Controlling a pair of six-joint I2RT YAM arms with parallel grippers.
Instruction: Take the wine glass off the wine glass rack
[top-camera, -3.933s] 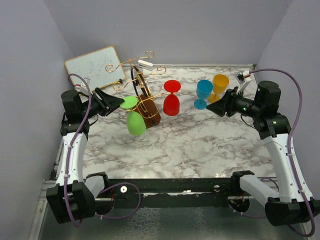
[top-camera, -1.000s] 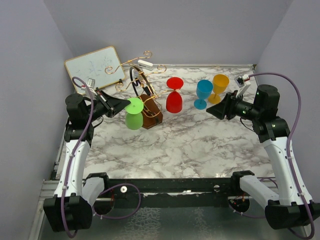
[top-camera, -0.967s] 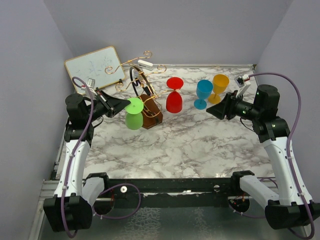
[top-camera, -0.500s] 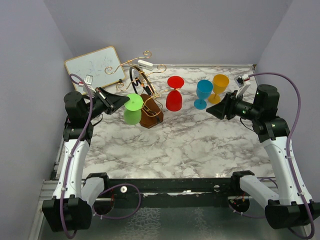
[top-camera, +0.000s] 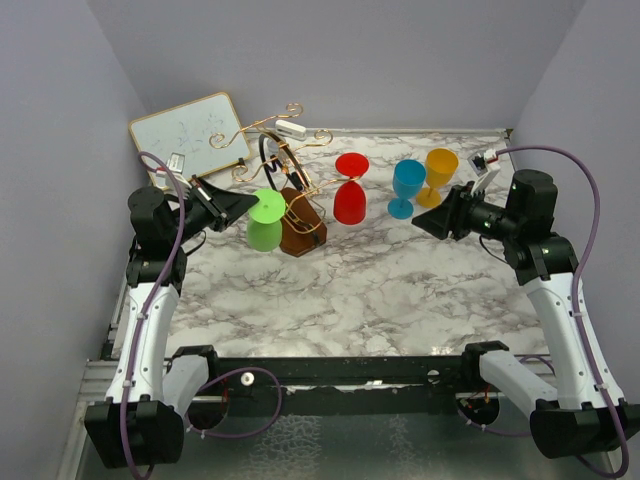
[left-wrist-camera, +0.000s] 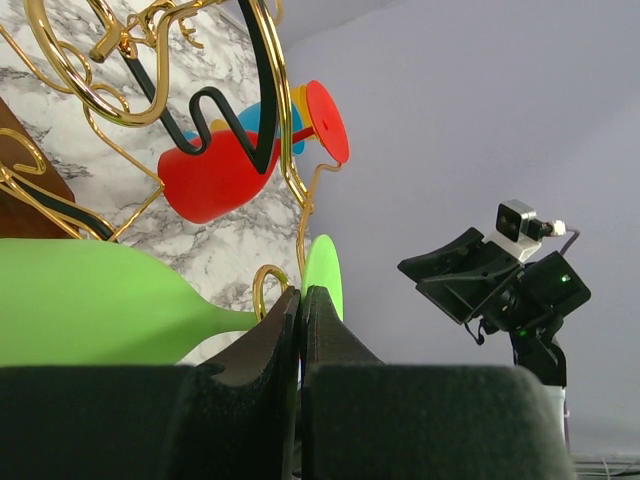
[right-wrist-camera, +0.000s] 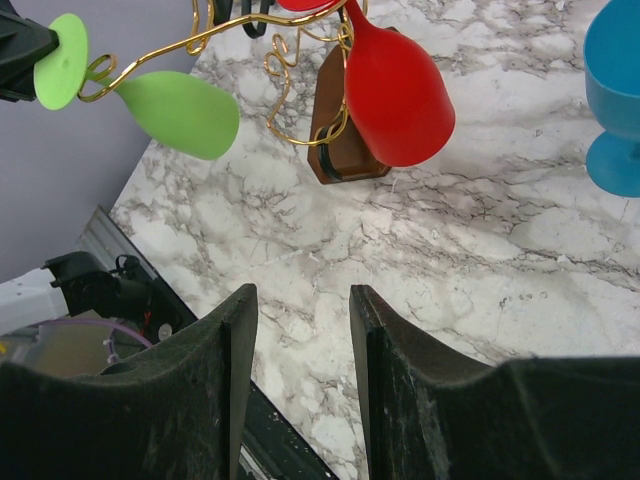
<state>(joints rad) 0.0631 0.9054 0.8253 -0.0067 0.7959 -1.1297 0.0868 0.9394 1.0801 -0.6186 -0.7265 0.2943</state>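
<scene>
The gold wire wine glass rack (top-camera: 272, 128) stands on its brown block (top-camera: 300, 232) at the back left. A green wine glass (top-camera: 265, 235) hangs upside down on a curled arm, its stem in the hook (left-wrist-camera: 268, 285). My left gripper (top-camera: 248, 206) is shut on the rim of the glass's flat foot (left-wrist-camera: 322, 275). A red wine glass (top-camera: 348, 205) hangs upside down on another arm. My right gripper (top-camera: 420, 222) hovers open and empty over the table (right-wrist-camera: 303, 290), to the right of the rack.
A blue glass (top-camera: 407, 185) and a yellow glass (top-camera: 440, 170) stand upright just behind my right gripper. A white board (top-camera: 187, 132) leans at the back left corner behind the rack. Walls close in on both sides.
The green glass, earlier hanging lower and tilted, now sits higher and slightly farther from the rack's block with my left gripper at its foot. The right arm has barely moved.
</scene>
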